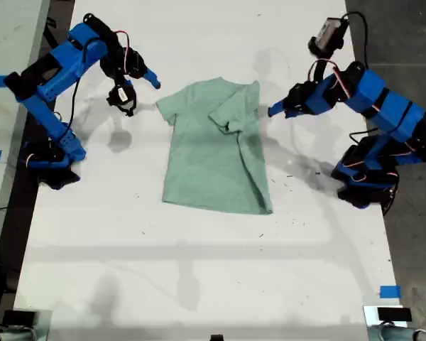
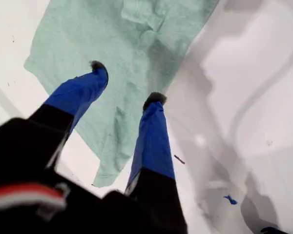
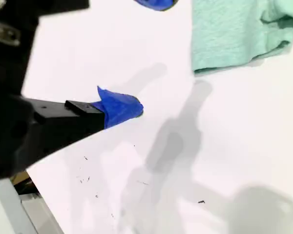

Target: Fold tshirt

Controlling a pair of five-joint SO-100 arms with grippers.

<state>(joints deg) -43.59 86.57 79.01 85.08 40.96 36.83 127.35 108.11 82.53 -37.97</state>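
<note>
Blue-fingered, my first gripper [image 2: 124,83] hangs open and empty over the tshirt [image 1: 216,145], one side already folded in. My second gripper [image 3: 118,107], state unclear, waits beyond. Best pinch the unfolded sleeve low against the white desk [image 1: 199,270].
</note>
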